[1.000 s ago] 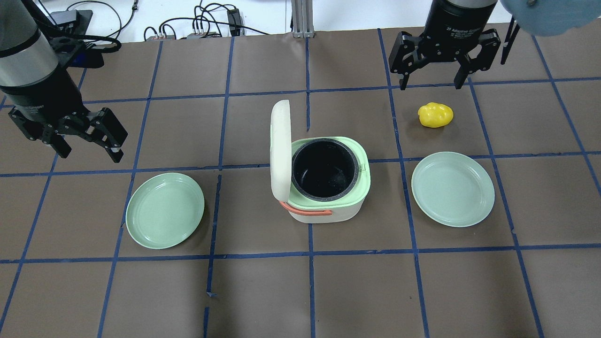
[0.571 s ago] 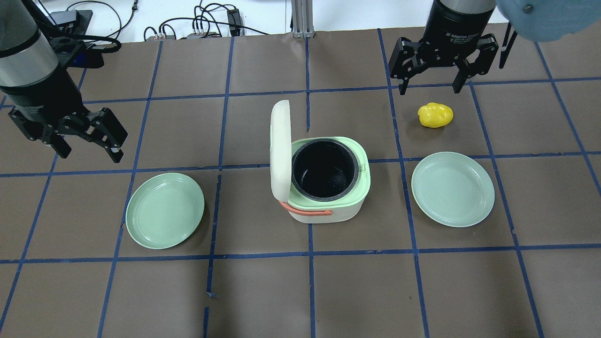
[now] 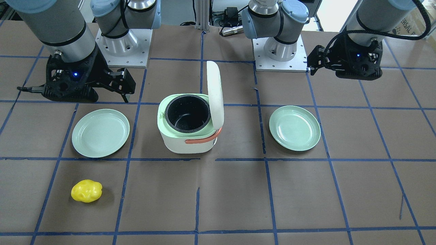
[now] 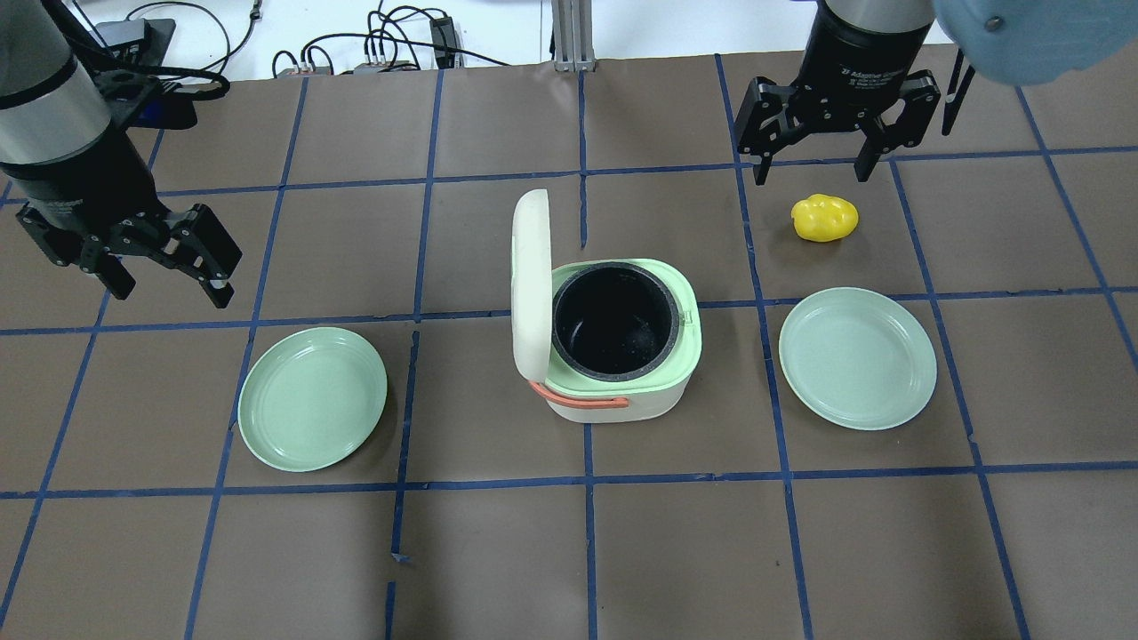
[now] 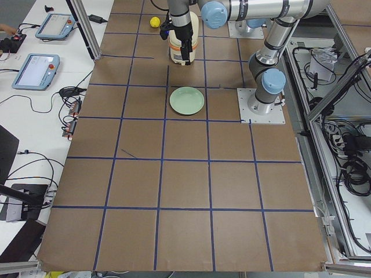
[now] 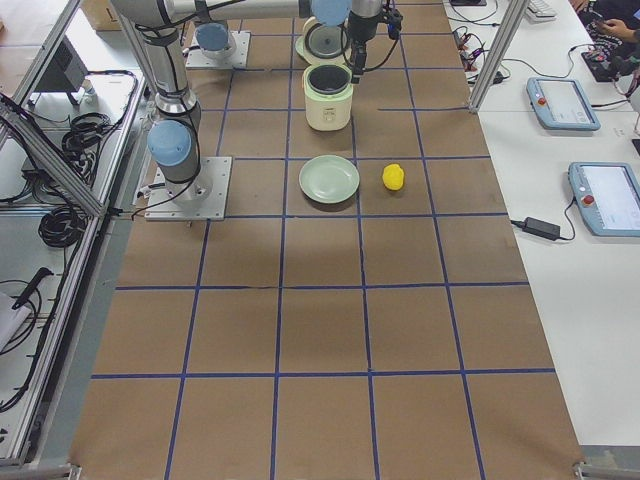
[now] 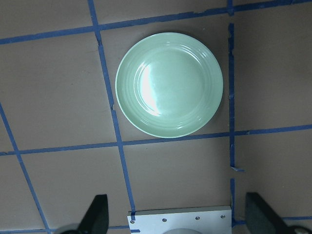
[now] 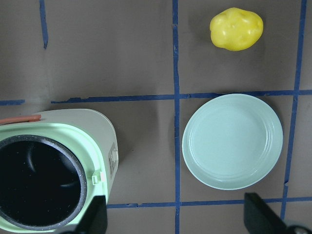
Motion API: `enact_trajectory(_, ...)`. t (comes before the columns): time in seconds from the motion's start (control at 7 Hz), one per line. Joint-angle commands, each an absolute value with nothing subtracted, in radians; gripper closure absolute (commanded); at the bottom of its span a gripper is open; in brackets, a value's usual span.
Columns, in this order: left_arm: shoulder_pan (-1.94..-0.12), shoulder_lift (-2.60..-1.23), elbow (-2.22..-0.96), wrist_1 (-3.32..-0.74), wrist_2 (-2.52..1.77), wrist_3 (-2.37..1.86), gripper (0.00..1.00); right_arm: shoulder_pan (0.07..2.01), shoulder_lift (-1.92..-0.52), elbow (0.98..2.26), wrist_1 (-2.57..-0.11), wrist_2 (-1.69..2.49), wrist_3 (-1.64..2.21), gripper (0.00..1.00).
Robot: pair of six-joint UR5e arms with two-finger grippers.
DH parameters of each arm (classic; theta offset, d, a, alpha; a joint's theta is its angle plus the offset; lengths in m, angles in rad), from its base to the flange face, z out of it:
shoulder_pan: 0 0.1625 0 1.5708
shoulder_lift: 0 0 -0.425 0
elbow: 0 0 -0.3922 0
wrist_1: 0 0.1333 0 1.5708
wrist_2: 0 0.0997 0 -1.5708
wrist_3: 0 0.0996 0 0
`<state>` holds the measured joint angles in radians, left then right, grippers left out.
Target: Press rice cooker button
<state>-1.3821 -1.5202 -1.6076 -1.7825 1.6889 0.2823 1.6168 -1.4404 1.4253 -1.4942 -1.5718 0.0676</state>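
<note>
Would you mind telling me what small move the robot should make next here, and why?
Probably raise the right pincer away from the rice cooker and park it. The lid already stands upright and open, which suggests the small button on the cooker's side wall has been pressed. Both that pincer and the left pincer are open, hold nothing and touch nothing.

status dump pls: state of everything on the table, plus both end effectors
rice cooker: lid open, standing upright; pot empty
left plate: empty
right plate: empty
yellow toy: lying loose, not gripped
left end effector: open, empty
right end effector: open, empty
</note>
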Motion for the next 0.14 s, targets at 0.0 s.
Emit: enact_trajectory(0.0,-1.382,-1.520,-1.608,-1.782,1.689,0.282,0.00,1.615,-1.440,1.427,-1.496,-1.574,0.064,0.00)
